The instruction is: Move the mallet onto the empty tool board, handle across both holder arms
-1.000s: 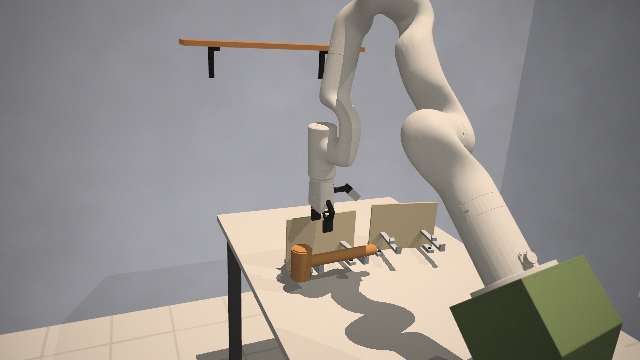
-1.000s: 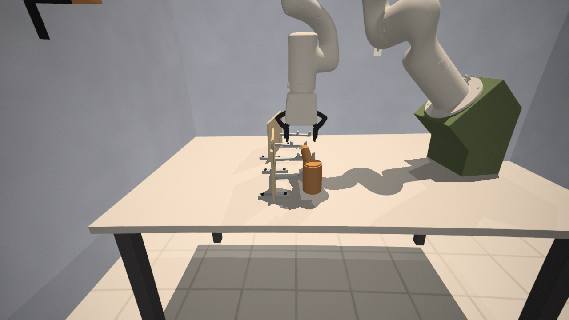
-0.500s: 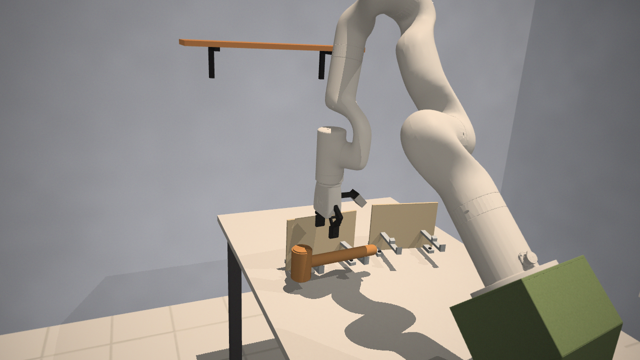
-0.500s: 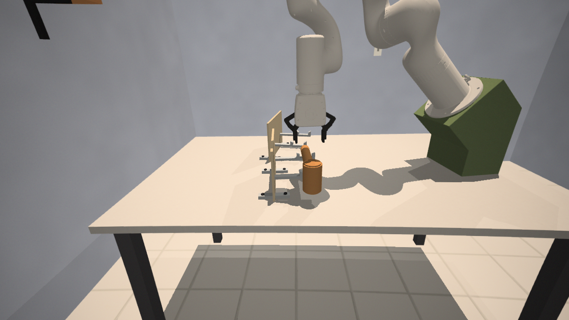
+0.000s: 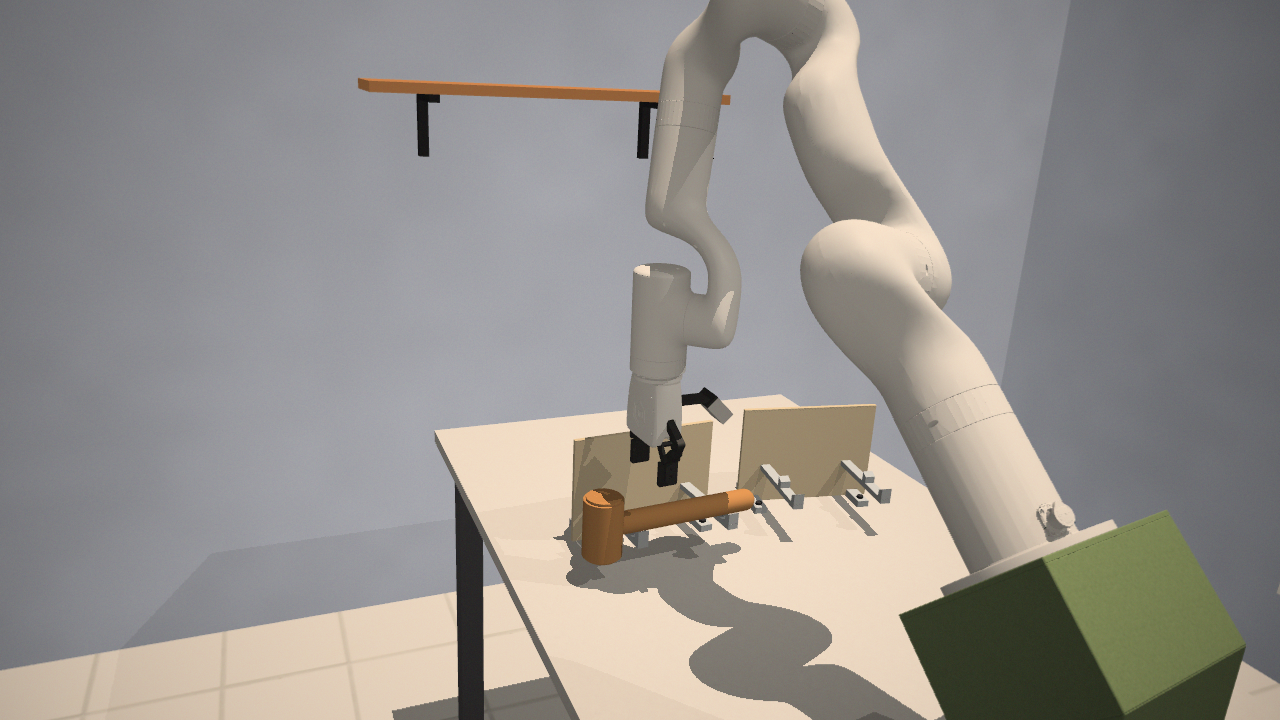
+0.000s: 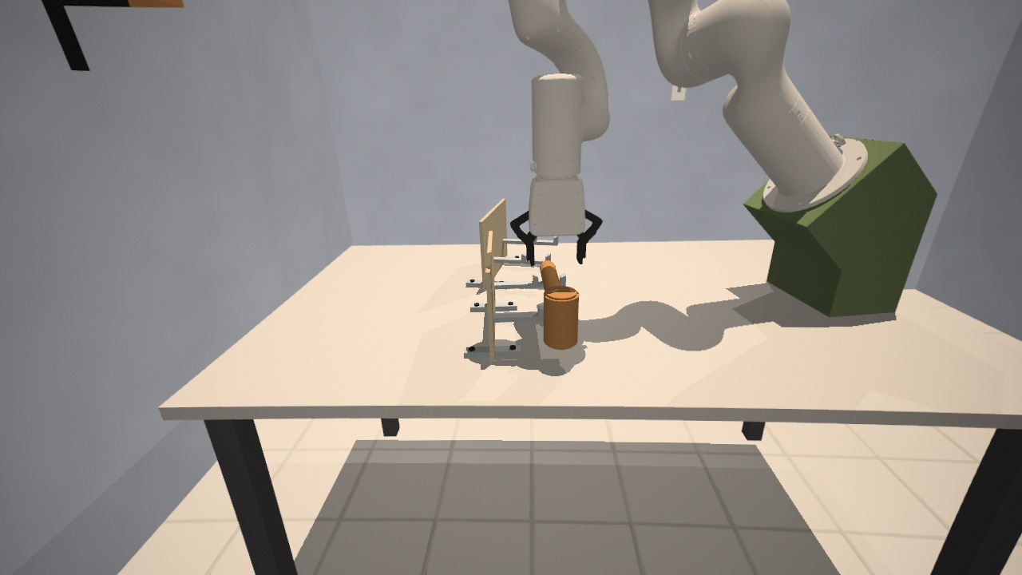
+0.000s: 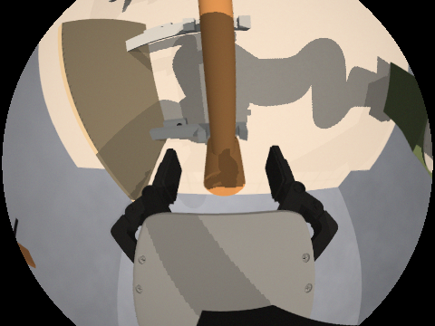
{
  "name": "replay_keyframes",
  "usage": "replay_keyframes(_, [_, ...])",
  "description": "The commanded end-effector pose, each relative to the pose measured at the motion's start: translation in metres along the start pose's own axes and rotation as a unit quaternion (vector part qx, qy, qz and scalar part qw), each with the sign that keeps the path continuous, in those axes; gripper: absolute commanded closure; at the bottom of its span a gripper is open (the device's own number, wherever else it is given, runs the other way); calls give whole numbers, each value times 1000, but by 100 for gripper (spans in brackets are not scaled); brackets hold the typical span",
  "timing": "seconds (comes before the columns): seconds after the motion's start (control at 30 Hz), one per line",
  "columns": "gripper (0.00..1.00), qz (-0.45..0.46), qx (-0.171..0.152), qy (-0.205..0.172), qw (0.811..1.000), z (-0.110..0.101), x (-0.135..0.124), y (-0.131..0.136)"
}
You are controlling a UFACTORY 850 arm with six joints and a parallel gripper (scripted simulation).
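Gripper: your gripper hangs straight down over the mallet's handle with the fingers spread all the way apart and nothing between them. In the wrist view the handle runs right up the gap between the two black fingers, not touching either one.

Height: from the exterior view the fingertips sit just above the handle, not down around it.

Mallet: the mallet lies across both arms of the near board, orange handle roughly level, with the fat head hanging off the outer arm toward the table's edge. The head looks close to the table top, but you can't tell from these views whether it touches.

Handle tip: the rounded end pokes past the inner arm toward the second board.

Near board: the tan board stands upright right behind the mallet, and the gripper partly hides it in the top view.

Empty board: the second board stands just beside the first, on the side nearer the base, and its two grey arms carry nothing.

Arm: the cream arm arches up high from the green pedestal and drops the wrist down vertically.

Table: the beige table carries both boards and the arm's long shadow.

Background: an orange wall shelf on black brackets, well apart from everything.
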State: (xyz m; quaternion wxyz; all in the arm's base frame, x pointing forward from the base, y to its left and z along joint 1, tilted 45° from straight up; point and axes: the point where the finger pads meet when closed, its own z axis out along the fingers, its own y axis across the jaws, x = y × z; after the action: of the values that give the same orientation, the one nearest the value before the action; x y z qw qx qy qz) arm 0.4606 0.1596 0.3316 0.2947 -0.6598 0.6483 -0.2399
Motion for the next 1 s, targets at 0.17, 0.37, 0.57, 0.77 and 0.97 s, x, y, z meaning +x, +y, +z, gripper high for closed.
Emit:
replay_keyframes(0.17, [0,0,3,-2,1000,41,-1,-1])
replay_keyframes(0.37, [0,0,3,-3,1000,74,-1,-1])
replay_keyframes(0.57, [0,0,3,-3,1000,84,-1,0])
replay_keyframes(0.77, [0,0,3,-4,1000,85,-1,0])
replay_keyframes(0.97, [0,0,3,-4,1000,85,-1,0])
